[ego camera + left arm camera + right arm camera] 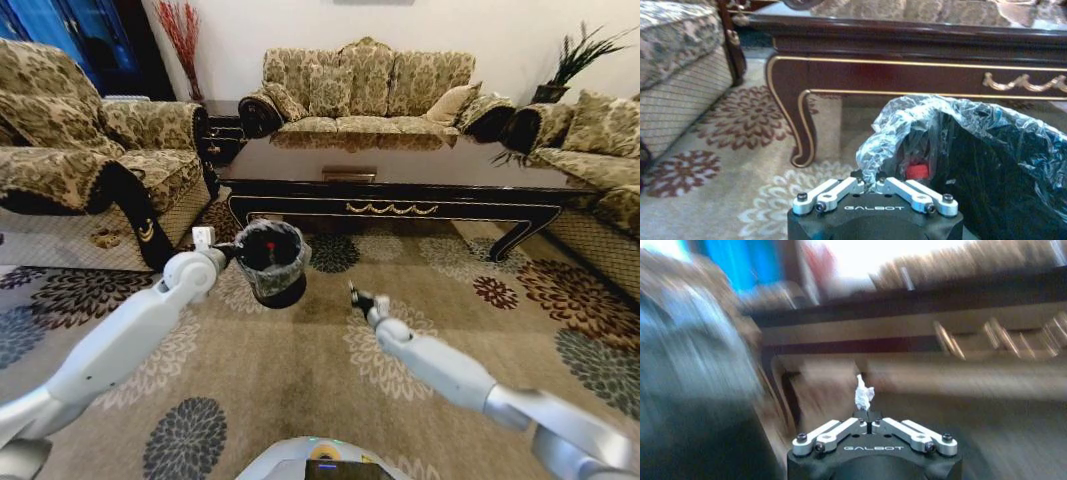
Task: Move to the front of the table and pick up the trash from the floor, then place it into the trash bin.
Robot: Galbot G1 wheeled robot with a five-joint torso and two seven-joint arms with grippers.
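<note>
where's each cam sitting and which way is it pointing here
Head view: on the robot's head, looking forward and down over the floor to the table; both arms show, the left gripper holding the trash bin, the right gripper beside it.
Left wrist view: on the left wrist, facing the table's front apron; its gripper pinches the bin's liner.
Right wrist view: on the right wrist, facing the table; its gripper pinches a white paper scrap.
All three views share the table.
</note>
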